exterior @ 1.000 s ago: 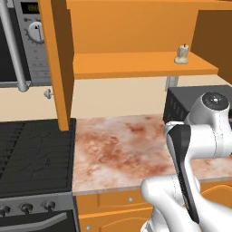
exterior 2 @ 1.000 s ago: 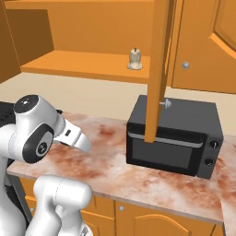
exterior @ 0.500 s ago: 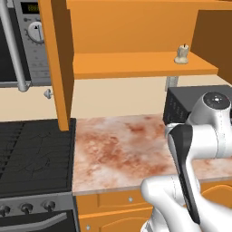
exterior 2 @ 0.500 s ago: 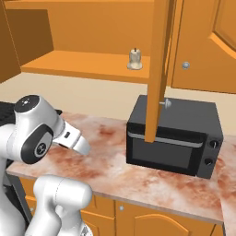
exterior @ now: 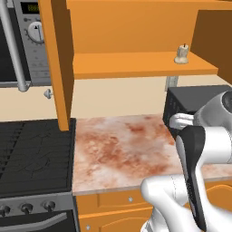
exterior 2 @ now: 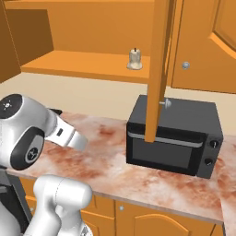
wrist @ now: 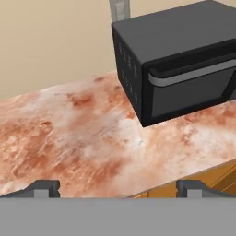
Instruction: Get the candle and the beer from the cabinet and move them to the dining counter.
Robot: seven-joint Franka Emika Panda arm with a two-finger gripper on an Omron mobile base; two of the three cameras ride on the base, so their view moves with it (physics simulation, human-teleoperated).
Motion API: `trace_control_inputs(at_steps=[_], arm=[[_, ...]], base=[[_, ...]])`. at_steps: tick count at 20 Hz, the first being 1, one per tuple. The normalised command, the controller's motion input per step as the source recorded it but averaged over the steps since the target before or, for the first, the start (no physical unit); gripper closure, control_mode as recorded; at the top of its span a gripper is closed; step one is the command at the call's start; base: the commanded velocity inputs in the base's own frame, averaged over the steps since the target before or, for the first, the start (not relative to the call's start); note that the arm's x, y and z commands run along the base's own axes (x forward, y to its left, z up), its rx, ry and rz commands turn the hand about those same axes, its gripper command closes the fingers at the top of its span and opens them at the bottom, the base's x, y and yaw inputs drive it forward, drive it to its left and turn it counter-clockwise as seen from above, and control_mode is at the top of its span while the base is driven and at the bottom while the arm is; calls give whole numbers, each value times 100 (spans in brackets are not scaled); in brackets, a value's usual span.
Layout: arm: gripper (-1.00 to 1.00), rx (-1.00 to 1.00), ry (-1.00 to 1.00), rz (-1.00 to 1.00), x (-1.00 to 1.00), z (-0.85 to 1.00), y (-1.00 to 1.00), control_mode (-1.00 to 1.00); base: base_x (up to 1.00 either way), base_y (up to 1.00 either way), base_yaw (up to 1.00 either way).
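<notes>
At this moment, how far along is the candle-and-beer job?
Done: the cabinet doors stand open, showing its shelf. In hand: nothing; the tool is open and empty, low over the marbled worktop near the black microwave. Left: the candle sits untouched on the shelf, and I cannot spot the beer. Both must yet go to the dining counter.

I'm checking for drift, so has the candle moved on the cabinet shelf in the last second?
No. The candle stands at the same spot on the cabinet shelf, just left of the open door's edge.
</notes>
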Motion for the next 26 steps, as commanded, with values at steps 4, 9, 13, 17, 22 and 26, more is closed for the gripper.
trace_control_inputs(at_steps=[4,9,13,17,22,26], arm=[[-100,-1,-17,0,0,39,0,-100],[-100,-8,-10,0,0,45,2,-100],[-100,-14,0,0,0,49,1,-100],[-100,-15,0,0,0,48,0,-100],[-100,-5,0,0,4,52,0,-100],[-100,-2,0,0,3,49,0,-100]], base=[[0,0,0],[0,0,0],[0,0,0],[0,0,0],[0,0,0],[0,0,0]])
